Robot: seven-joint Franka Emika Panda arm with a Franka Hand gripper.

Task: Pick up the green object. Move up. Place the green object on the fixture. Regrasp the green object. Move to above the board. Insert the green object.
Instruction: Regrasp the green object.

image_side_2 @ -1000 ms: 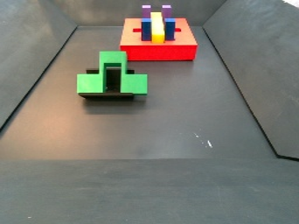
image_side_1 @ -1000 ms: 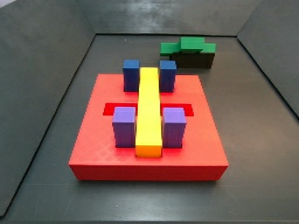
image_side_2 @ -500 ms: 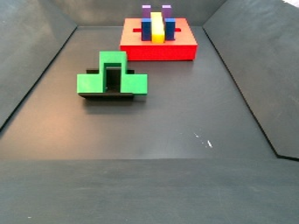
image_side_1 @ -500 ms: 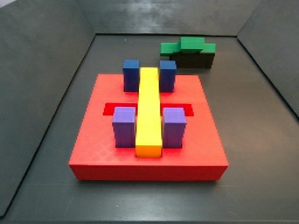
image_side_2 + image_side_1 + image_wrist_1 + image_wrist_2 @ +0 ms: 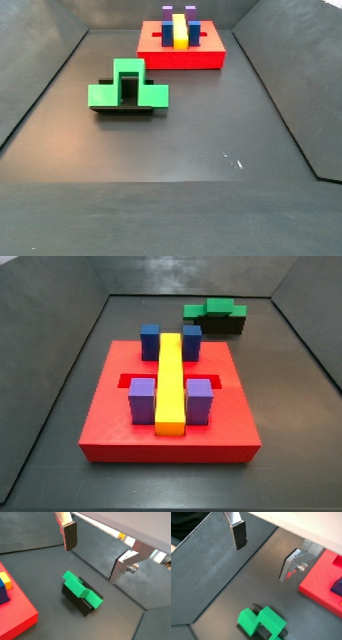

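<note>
The green object (image 5: 128, 88) is seen resting on the fixture (image 5: 128, 110), unchanged from a second earlier, at centre left; the gripper (image 5: 100, 553), jaws spread and empty, is positioned above for regrasping.

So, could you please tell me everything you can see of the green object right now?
The green object is a bright green, blocky, T-shaped piece that looks like smooth plastic. It sits on the dark fixture, apart from the red board. In a side view a dark slot runs along its stem. Both wrist views show it from above, with the open gripper above it, its fingers not touching it.
</note>
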